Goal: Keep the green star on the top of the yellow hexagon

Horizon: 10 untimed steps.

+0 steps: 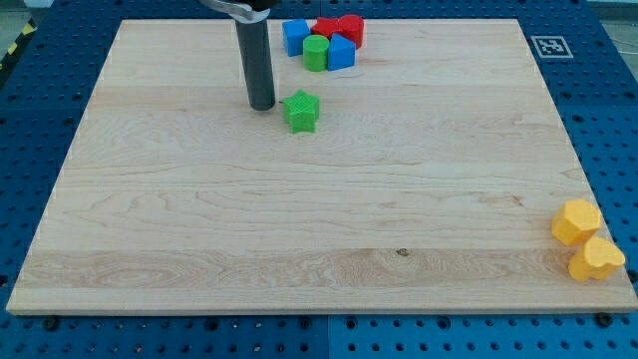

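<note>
The green star (301, 111) lies on the wooden board in the upper middle of the view. My tip (261, 106) stands just to the star's left, a small gap between them. The yellow hexagon (576, 221) sits at the board's right edge, low in the view, far from the star. A yellow heart-shaped block (596, 259) touches it just below.
A cluster at the view's top holds a blue block (295, 36), a green cylinder (316, 53), a second blue block (341, 53) and two red blocks (339, 29). A fiducial marker (549, 46) sits at the board's top right corner.
</note>
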Tool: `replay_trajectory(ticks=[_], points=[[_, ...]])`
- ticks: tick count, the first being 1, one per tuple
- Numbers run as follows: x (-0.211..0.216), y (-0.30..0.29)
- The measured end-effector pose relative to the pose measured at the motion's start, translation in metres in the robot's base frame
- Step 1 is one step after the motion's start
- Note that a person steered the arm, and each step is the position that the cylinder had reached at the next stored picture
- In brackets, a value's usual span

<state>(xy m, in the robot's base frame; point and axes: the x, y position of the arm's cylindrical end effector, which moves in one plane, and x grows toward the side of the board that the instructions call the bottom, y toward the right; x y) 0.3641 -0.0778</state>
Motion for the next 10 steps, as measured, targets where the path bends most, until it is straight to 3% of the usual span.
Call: replay_trajectory(ticks=[6, 8, 10], points=[[0.003, 0.058], [0.010, 0.006], [0.033, 0.031]])
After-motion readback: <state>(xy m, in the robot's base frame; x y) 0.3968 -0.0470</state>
